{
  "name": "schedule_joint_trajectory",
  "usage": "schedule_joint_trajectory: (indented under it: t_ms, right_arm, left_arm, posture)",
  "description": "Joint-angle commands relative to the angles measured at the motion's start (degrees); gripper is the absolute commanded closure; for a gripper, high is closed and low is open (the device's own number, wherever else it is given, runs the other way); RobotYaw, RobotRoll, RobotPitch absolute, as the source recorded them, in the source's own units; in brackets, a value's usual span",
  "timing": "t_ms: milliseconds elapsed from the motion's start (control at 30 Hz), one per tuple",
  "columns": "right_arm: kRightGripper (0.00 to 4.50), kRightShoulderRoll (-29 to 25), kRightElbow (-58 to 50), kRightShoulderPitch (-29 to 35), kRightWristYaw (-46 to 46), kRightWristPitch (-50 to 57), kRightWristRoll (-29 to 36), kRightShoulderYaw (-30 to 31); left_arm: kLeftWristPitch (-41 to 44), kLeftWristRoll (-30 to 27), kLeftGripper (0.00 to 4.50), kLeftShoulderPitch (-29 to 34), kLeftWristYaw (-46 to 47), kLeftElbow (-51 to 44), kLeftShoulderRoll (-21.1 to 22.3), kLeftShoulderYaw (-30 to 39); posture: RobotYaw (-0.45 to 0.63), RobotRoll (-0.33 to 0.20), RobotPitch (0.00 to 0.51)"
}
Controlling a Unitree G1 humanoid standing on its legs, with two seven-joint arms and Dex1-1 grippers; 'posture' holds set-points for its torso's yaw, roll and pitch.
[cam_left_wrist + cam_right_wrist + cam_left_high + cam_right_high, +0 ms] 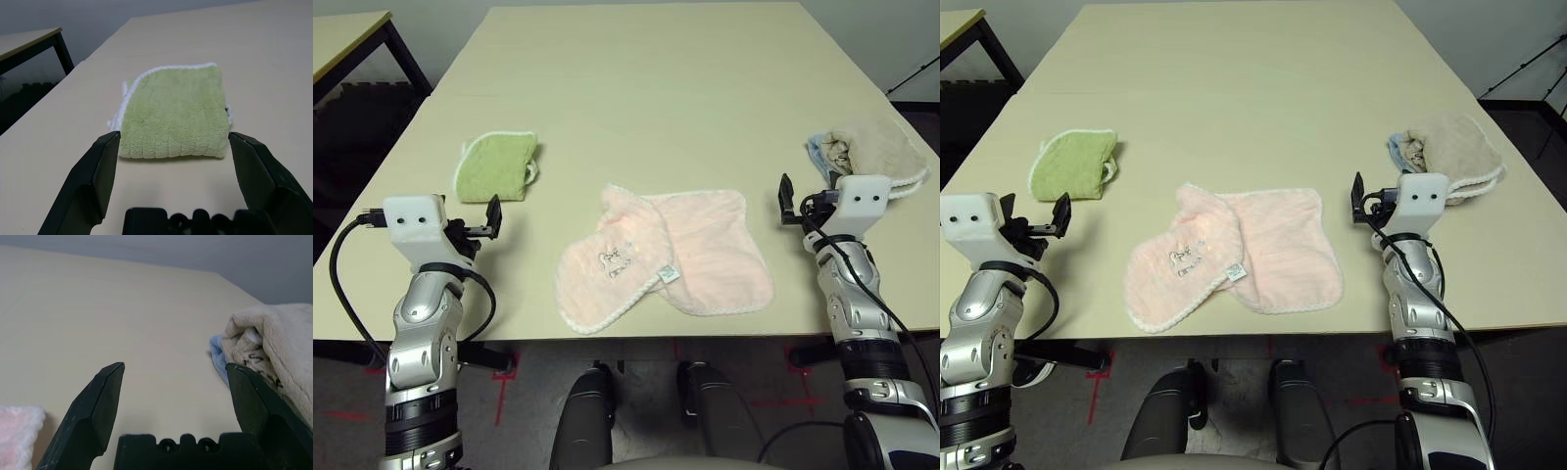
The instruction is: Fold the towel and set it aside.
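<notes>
The pale pink towel (666, 257) lies near the table's front edge, between my two arms, with its left part folded over and a dark embroidered mark and a small tag on top. A corner of the towel (17, 431) shows in the right wrist view. My left gripper (493, 217) hovers left of the towel, open, nothing between its fingers (95, 181). To the towel's right my right gripper (786, 200) is open and holds nothing, its fingers (98, 406) wide apart.
A folded green cloth (496, 164) lies just beyond the left gripper, and the same green cloth (173, 115) lies in front of that gripper's fingers. A beige-and-blue cloth bundle (871, 152) sits by the right gripper. The cream table (656, 88) stretches far back. Another table (342, 39) stands at far left.
</notes>
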Motion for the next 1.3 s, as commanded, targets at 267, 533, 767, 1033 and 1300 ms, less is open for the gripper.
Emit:
schedule_joint_trajectory:
  t_ms: [267, 533, 767, 1033, 1300]
  right_arm:
    - [0.03, 0.1, 2.8, -1.8, 0.8, -0.9, -0.3, 0.1]
    - [0.03, -0.5, 8.9, -3.2, 2.2, -4.9, -0.1, -0.4]
    - [0.03, -1.2, 13.2, -4.7, 3.6, -7.4, 0.0, -0.4]
    - [0.03, -2.7, 19.9, -7.5, 5.9, -10.8, 0.2, -0.8]
    - [0.03, -3.3, 24.4, -9.3, 7.4, -13.4, 0.3, -0.5]
  left_arm:
    - [-4.6, -7.6, 0.00, -1.9, -4.9, 1.3, -2.9, 1.0]
    - [4.8, -16.2, 0.00, -1.0, -10.4, -2.3, -0.6, 0.4]
    - [2.2, -14.6, 0.00, 0.6, -22.3, -3.9, 5.8, -5.9]
    - [-4.0, -15.3, 0.00, 1.5, -38.7, -3.1, 13.2, -9.7]
    - [-5.7, -18.5, 0.00, 4.7, -51.5, -3.4, 16.4, -11.1]
  posture:
    - [-0.09, 0.000, 0.123]
    - [-0.09, 0.000, 0.123]
    - [-0.09, 0.000, 0.122]
    - [-0.09, 0.000, 0.122]
    - [-0.08, 0.000, 0.121]
